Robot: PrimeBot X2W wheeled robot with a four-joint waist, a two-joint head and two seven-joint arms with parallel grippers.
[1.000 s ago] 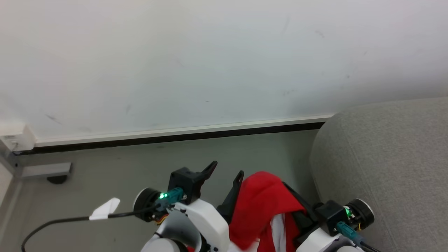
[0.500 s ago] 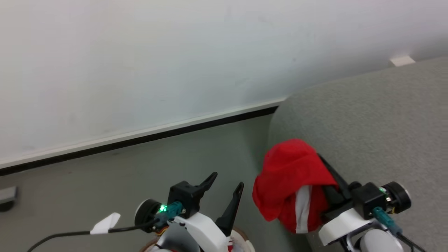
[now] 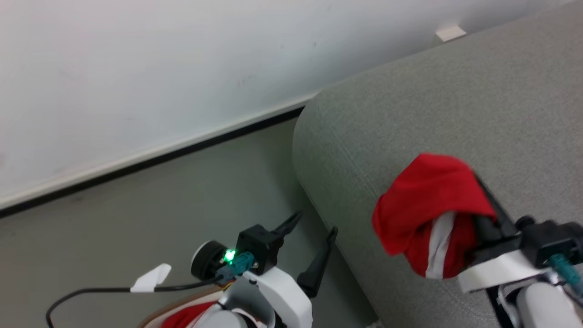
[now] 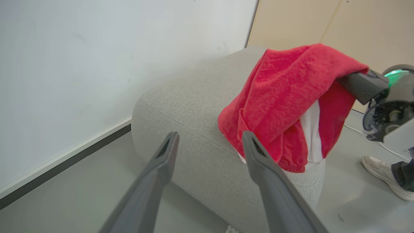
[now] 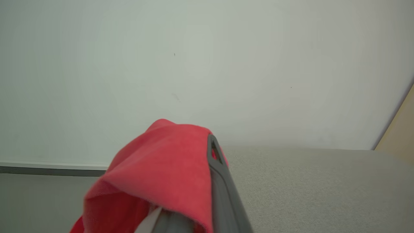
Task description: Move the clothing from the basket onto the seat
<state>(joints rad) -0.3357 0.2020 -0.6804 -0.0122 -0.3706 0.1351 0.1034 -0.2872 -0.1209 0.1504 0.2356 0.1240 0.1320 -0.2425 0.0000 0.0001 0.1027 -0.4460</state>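
Right pincer [image 3: 469, 182] clamps red garment [image 3: 419, 200] over seat [image 3: 410, 105] — left pincer [image 3: 316, 221] spread.

Saw a white wall [image 3: 159, 68] across the head view from 9 to 1 o'clock, faintly scuffed. Found a white baseboard [image 3: 150, 154] with a black line under it at the wall's foot, slanting from 9 o'clock up toward 12. Noted grey floor [image 3: 136, 218] below it, from 9 to 6 o'clock. Spotted a small white block [image 3: 450, 33] against the wall at 1 o'clock. In the left wrist view, made out a tan panel [image 4: 300, 22] at 1 o'clock, beside the wall. Caught a person's pale shoe [image 4: 383, 174] on the floor at 4 o'clock, with a dark trouser leg [image 4: 402, 174] above it. Traced a thin white cord [image 4: 352, 129] along the floor at 3 o'clock.
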